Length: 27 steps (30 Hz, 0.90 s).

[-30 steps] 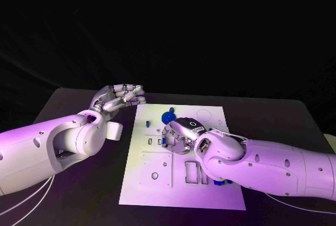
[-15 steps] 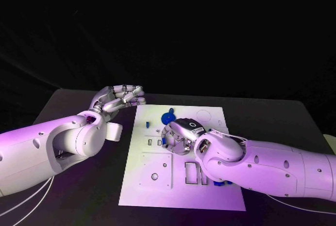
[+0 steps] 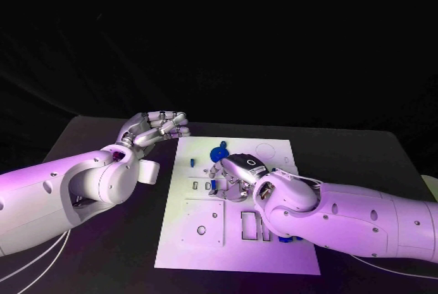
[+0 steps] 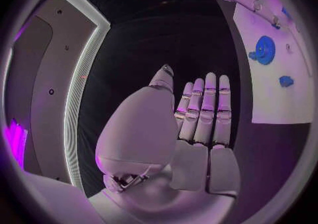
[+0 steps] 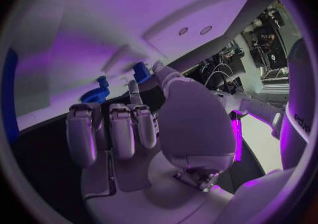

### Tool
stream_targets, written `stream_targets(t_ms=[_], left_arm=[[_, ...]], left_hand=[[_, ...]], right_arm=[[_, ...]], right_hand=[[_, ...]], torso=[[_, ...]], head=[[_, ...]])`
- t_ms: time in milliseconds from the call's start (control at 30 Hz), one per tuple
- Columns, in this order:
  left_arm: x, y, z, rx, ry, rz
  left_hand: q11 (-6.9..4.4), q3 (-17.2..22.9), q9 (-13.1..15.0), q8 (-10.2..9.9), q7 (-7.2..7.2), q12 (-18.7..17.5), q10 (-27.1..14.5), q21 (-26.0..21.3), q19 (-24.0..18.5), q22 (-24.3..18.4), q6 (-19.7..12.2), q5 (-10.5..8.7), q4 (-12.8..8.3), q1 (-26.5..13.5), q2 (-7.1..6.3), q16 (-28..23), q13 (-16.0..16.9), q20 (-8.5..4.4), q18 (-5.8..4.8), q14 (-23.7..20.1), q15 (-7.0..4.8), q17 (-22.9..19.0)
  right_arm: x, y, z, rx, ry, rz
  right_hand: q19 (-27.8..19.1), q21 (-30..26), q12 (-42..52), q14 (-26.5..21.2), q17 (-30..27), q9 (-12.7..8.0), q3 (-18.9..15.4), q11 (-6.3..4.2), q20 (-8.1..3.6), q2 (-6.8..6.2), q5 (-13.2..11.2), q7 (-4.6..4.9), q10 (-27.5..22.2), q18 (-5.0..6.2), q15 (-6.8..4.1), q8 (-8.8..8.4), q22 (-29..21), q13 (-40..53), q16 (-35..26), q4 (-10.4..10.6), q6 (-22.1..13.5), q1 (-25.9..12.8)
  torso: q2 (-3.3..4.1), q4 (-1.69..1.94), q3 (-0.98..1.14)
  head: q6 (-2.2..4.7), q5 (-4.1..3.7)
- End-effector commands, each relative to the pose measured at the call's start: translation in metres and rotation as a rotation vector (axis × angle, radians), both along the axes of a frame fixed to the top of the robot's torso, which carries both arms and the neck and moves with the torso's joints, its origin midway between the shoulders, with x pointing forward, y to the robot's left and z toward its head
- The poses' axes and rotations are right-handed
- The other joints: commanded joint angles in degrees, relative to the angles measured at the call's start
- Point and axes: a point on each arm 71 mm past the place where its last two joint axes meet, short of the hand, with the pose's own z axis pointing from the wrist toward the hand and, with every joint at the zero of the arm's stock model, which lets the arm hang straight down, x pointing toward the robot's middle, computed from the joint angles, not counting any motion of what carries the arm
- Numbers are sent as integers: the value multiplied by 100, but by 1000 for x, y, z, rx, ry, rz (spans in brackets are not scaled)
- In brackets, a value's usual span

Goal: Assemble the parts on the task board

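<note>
Task board point(image 3: 239, 243) lies mid-table point(image 3: 383, 155), both hands near its far end.
Right hand point(image 3: 230, 179) hovers over the board beside the blue round part point(image 3: 219, 153); its grip cannot be told. Left hand point(image 3: 155, 128) hovers off the board's far corner, fingers curled, holding nothing.

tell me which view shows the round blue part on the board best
The left wrist view: the round blue part lies unobstructed on the task board. The head view shows it partly behind the right hand; the right wrist view shows just its edge.
</note>
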Motion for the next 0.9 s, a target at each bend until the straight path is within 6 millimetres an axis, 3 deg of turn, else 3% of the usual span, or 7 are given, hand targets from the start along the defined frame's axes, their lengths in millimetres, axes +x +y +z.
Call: stream_targets(t_ms=[33, 500, 633, 700, 733, 800, 900], left_arm=[[0, -2, 0, 14, -2, -20], [0, -11, -17, 304, 103, -217], [0, -14, -20, 425, 137, -288], [2, -17, -20, 502, 155, -324], [3, -18, -20, 547, 166, -344], [5, -22, -20, 663, 192, -380], [8, -26, -19, 782, 223, -399]], left_hand=[[18, -46, 9, -21, 5, -31, -29, -32, -8, -6, -10, -21, -5, -4, 62, -27, 5, 24, 65, -55, 1, 7], [-556, -782, 462, 484, -389, 647, 1448, 664, 1263, 248, 262, 391, 89, -861, 468, 972, 501, -521, 80, 1432, -599, 976], [-769, -1035, 900, 867, -571, 1220, 1650, 1376, 1893, 647, 201, 394, 94, -1022, 569, 2346, 1008, -792, 32, 2107, -880, 1988], [-844, -1237, 1351, 1268, -648, 1929, 1555, 2186, 2067, 1180, 77, 368, 91, -1131, 711, 5615, 1649, -953, 44, 2743, -991, 5185], [-870, -1367, 1630, 1474, -705, 2499, 1399, 2845, 2075, 1725, -33, 343, 117, -1181, 817, 6365, 2168, -1015, 25, 2854, -1037, 5984], [-961, -1510, 1921, 1682, -744, 3219, 1306, 4121, 2310, 3300, -61, 337, 105, -1132, 932, 6925, 2797, -1040, -156, 3018, -1078, 6635], [-1061, -1778, 2295, 1946, -854, 5302, 1811, 5140, 2567, 4631, -29, 406, 114, -1055, 951, 7296, 4915, -1133, -300, 3165, -1164, 7107]], right_arm=[[-3, -2, 6, 44, -55, -1], [-2, -69, 43, 329, 93, -126], [4, -89, 49, 398, 183, -164], [6, -99, 52, 437, 221, -173], [7, -104, 53, 460, 237, -175], [11, -115, 55, 511, 258, -181], [17, -127, 57, 558, 265, -201]], right_hand=[[374, -21, -33, 607, 1505, -25, -379, 47, 50, 53, -17, 18, 442, -21, 50, -45, 1293, 1317, 23, 216, -107, 186], [203, -297, -126, 598, 1469, -5, -543, 43, 57, 185, 260, 6, 365, 57, 46, 45, 1144, 1222, 13, 417, -34, 498], [58, -529, -258, 550, 1279, 6, -516, 42, 51, 232, 359, 8, 257, 119, 42, 48, 1016, 1092, -48, 401, -61, 540], [0, -626, -310, 534, 1219, 11, -506, 42, 50, 242, 399, 9, 215, 144, 40, 51, 963, 1042, -70, 396, -72, 557], [-54, -715, -364, 518, 1157, 15, -485, 42, 48, 256, 434, 11, 170, 166, 39, 52, 915, 989, -93, 386, -83, 585], [-205, -972, -580, 466, 966, 27, -414, 43, 45, 297, 471, 13, -7, 228, 35, 64, 775, 780, -172, 372, -97, 637], [-459, -1422, -928, 379, 652, 39, -372, 42, 40, 323, 336, 17, -281, 332, 31, 66, 527, 443, -321, 369, -141, 602]], torso=[[-4, 4, 4], [-123, -59, 25], [-172, -75, 48], [-203, -79, 59], [-218, -79, 64], [-253, -83, 75], [-285, -85, 89]], head=[[-6, -6], [-77, 34], [-95, 63], [-94, 70], [-104, 74], [-116, 90], [-130, 104]])
